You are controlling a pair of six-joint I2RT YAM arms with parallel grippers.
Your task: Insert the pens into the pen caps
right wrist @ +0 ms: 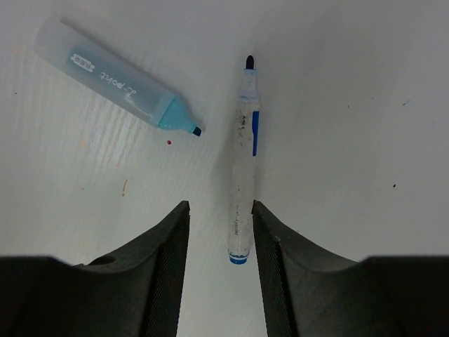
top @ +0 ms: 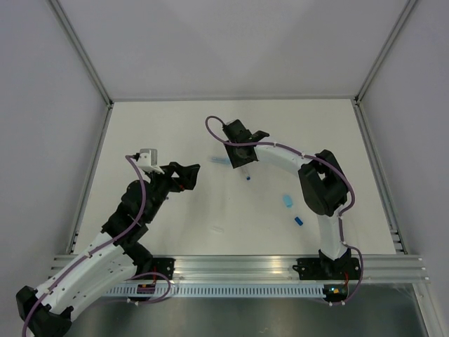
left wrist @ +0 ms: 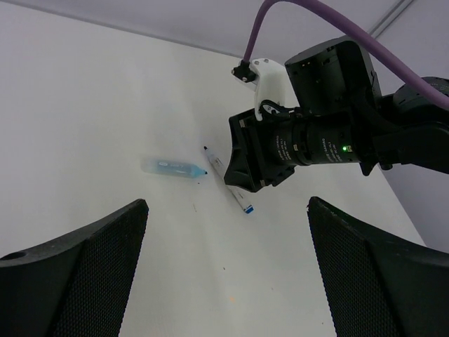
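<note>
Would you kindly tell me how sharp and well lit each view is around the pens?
Right wrist: sharp, soft even light, print visible on the pale blue marker, white pen crisp. Left wrist: both small yet clear, its fingers dark. Top external: evenly lit, both tiny.

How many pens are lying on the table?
2. A white pen with blue ends lies between the fingers of the right tool; a pale blue see-through marker pen lies left of it, not touching. More could hide under the arms.

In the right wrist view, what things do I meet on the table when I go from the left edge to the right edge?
pale blue marker → white pen
</note>
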